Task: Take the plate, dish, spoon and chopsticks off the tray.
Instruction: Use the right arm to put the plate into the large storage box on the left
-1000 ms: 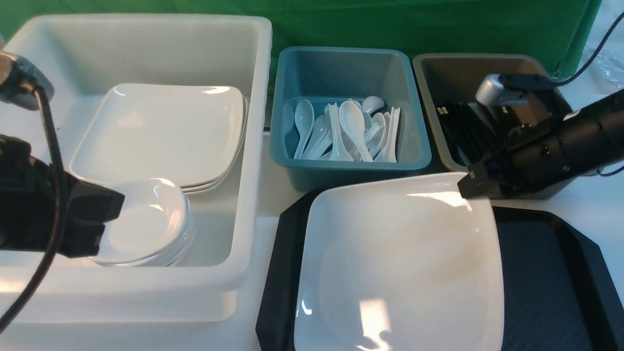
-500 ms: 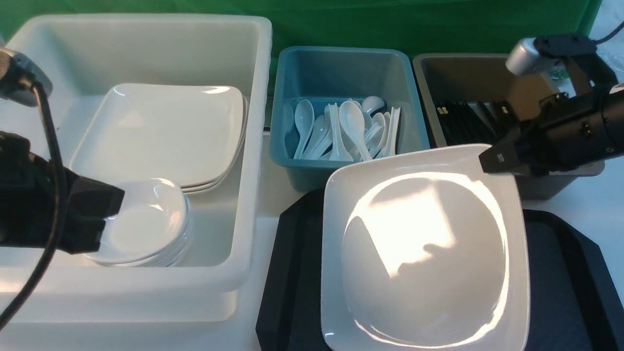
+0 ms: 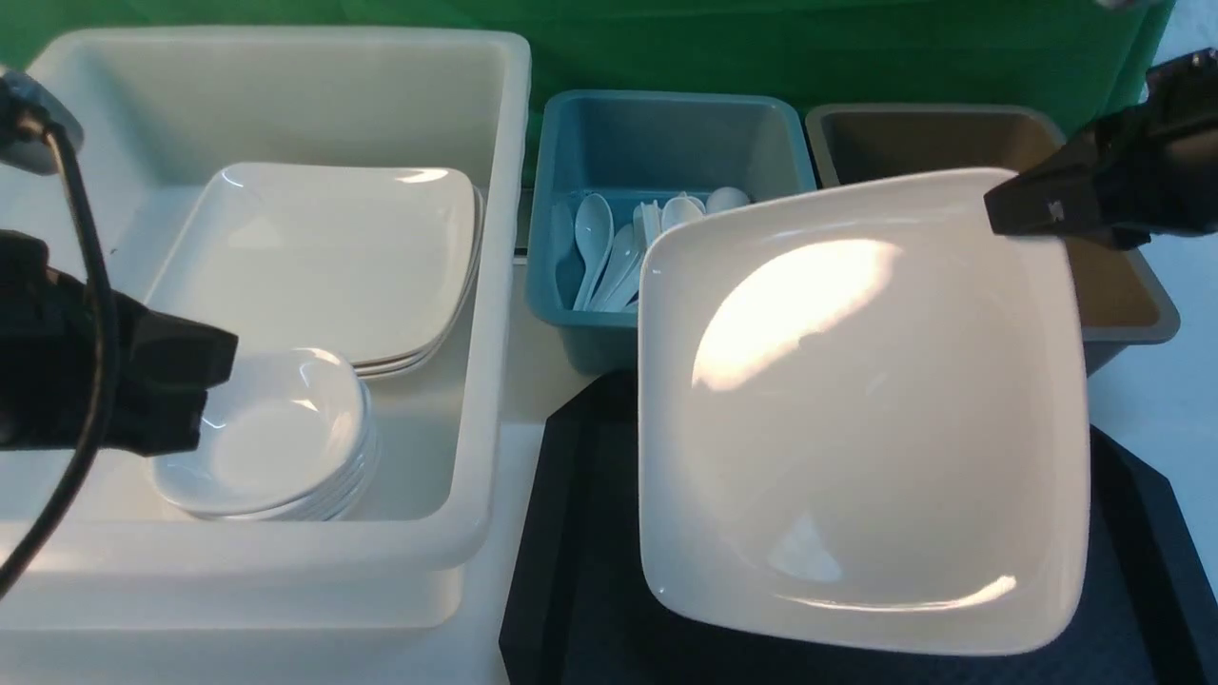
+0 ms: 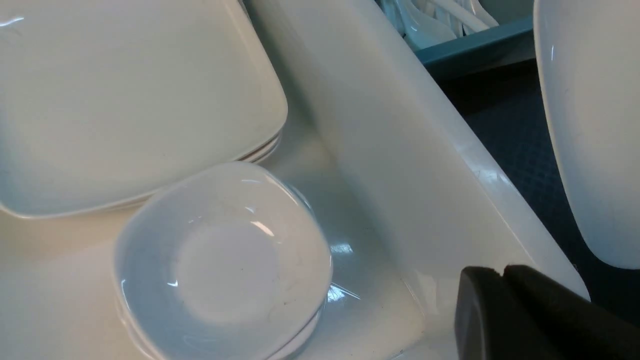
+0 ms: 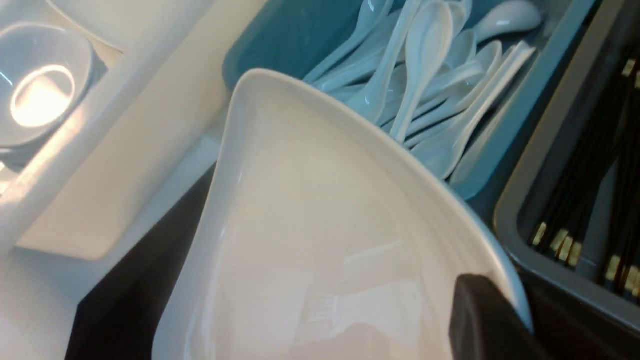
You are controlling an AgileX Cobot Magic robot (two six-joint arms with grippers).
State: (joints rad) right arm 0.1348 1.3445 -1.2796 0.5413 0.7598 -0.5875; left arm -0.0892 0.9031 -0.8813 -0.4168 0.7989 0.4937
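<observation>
The large white plate [image 3: 856, 409] hangs tilted above the black tray [image 3: 580, 590], its face turned toward the front camera. My right gripper [image 3: 1009, 214] is shut on the plate's far right corner; in the right wrist view one dark finger [image 5: 480, 320] lies on the plate [image 5: 310, 225] inside its rim. My left gripper [image 3: 224, 366] is shut and empty, hovering over the white tub beside the stacked small dishes [image 3: 276, 442]; its tips [image 4: 502, 272] press together. Only bare parts of the tray show around the plate. No spoon or chopsticks show on it.
The white tub [image 3: 504, 285] holds stacked large plates [image 3: 314, 257] and the small dishes. Behind the tray, a blue tub [image 3: 571, 314] holds several spoons [image 3: 595, 247], and a brown tub [image 3: 1132, 304] holds black chopsticks [image 5: 590, 200]. A green cloth hangs behind.
My right gripper has risen and drawn back to the right, lifting the plate off the tray; the plate now covers part of both small tubs. The left gripper has hardly moved.
</observation>
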